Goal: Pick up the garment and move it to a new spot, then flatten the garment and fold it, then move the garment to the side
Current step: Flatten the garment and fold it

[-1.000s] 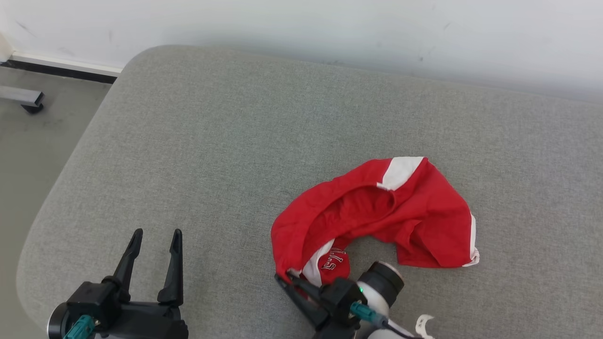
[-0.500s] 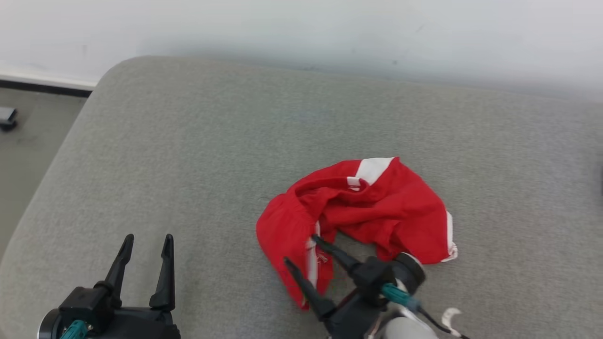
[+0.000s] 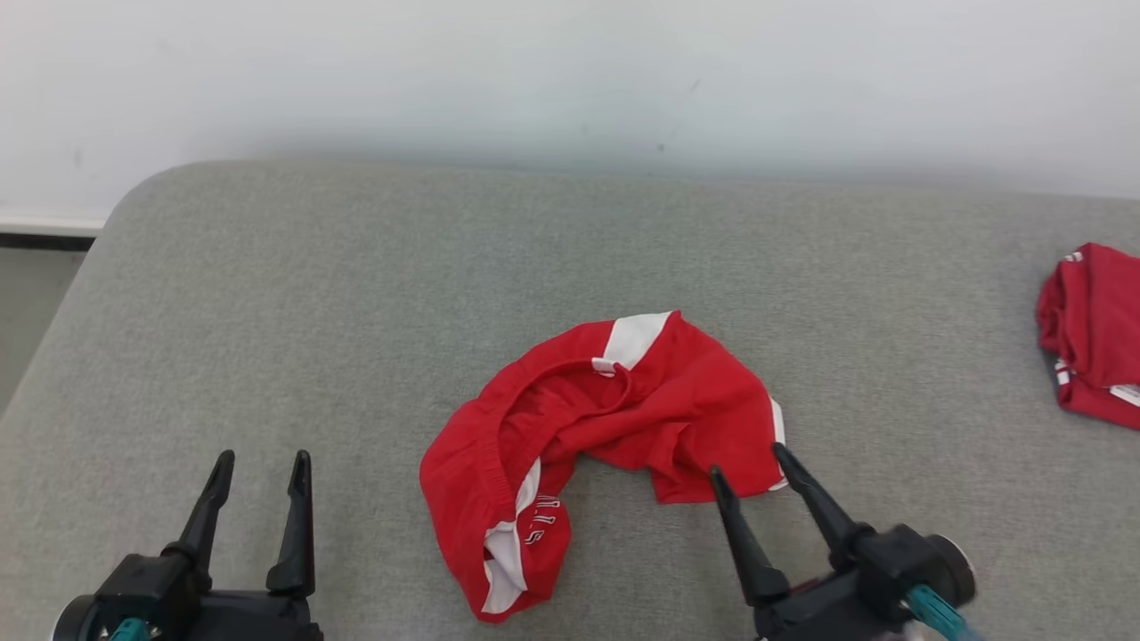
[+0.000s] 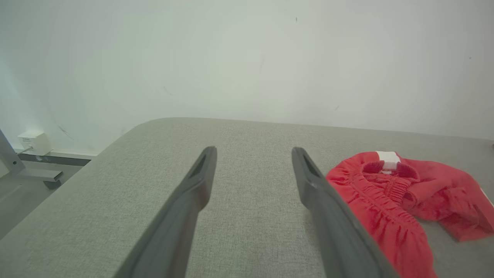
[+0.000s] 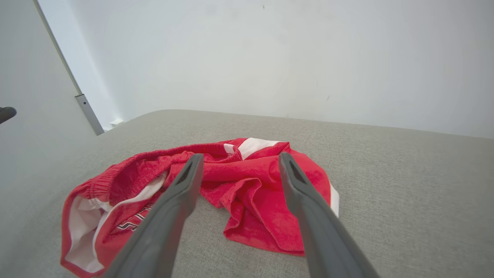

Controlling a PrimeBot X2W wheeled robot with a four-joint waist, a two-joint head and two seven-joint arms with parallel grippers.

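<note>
The garment is a crumpled pair of red shorts with white side stripes, lying loose in the middle of the grey cushioned surface. It also shows in the left wrist view as the garment and in the right wrist view as the garment. My right gripper is open just off its near right edge, nothing between the fingers. At the lower left my left gripper stands open and empty, well left of the cloth.
A second red garment, folded, lies at the far right edge of the surface. A white wall backs the surface. Its rounded left corner drops to the floor. A metal frame leg stands on the floor at left.
My right gripper let go of the garment's near edge, opened and drew back to the right. The garment dropped into a looser heap. The camera swung right, bringing the folded red piece into view.
</note>
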